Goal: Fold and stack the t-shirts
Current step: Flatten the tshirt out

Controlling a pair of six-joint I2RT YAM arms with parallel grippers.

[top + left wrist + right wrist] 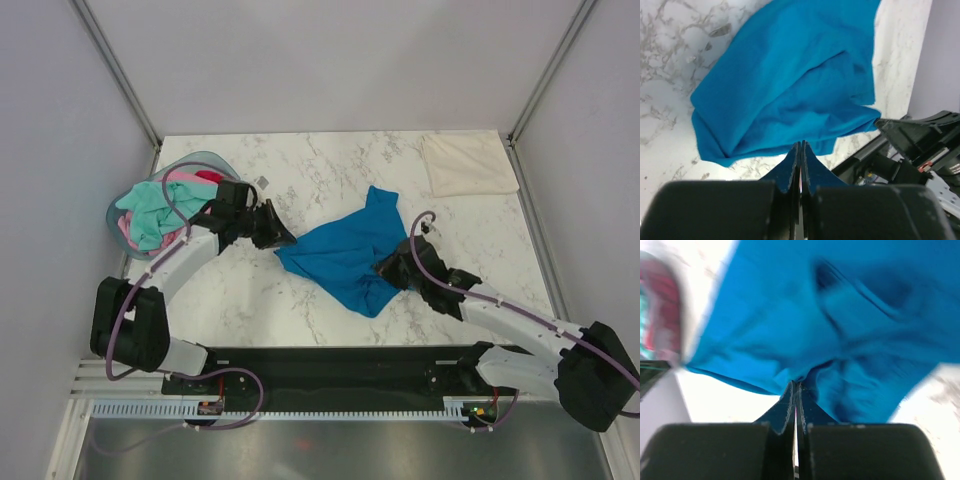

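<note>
The bright blue t-shirt [345, 250] lies crumpled in the middle of the table. It fills the left wrist view [790, 80] and the right wrist view [840, 315]. My right gripper [392, 268] is shut on a fold at the shirt's near right side; the cloth puckers at the fingertips [796, 385]. My left gripper [283, 238] is shut with nothing between the jaws [801, 146], just above the shirt's left edge. A folded cream t-shirt [468, 163] lies at the back right. Mint green [150, 212], pink and red t-shirts are heaped in the basket.
The pale blue-grey oval basket [125, 195] stands at the table's left edge, right behind my left arm. A small grey tag [263, 181] lies on the marble near it. Grey walls close in the table on the left, back and right.
</note>
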